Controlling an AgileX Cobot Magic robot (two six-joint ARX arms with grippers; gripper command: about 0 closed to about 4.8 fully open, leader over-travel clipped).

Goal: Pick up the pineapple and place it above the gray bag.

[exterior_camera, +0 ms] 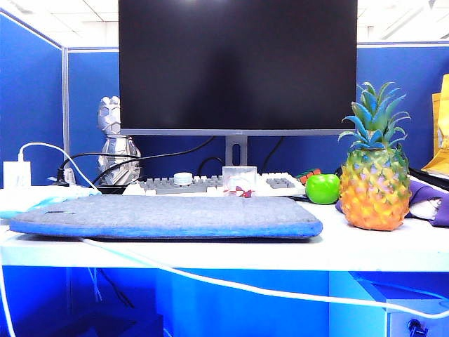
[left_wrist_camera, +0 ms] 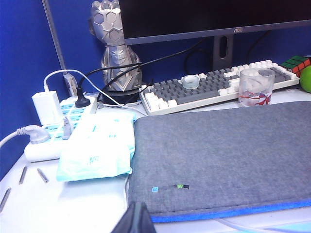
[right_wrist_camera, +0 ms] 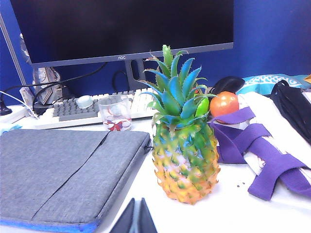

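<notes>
The pineapple [exterior_camera: 375, 184] stands upright on the white table at the right, orange-yellow with a blue-green crown; the right wrist view shows the pineapple [right_wrist_camera: 186, 160] just beyond my gripper. The gray bag [exterior_camera: 168, 215] lies flat across the table's front left, blue trim along its near edge, also seen as the gray bag [left_wrist_camera: 228, 155] and gray bag [right_wrist_camera: 58, 177]. My left gripper [left_wrist_camera: 137, 213] is shut and empty, by the bag's near corner. My right gripper [right_wrist_camera: 137, 213] is shut and empty, near the table's front between bag and pineapple. Neither gripper shows in the exterior view.
A green apple [exterior_camera: 323, 188] sits left of the pineapple. Behind the bag are a keyboard [exterior_camera: 224, 184], a glass cup [right_wrist_camera: 115, 112], a monitor [exterior_camera: 238, 67] and a silver figure [exterior_camera: 116, 144]. A purple-strapped cloth bag [right_wrist_camera: 265, 155] with an orange fruit [right_wrist_camera: 224, 103] lies at the right. A power strip [left_wrist_camera: 53, 136] sits left.
</notes>
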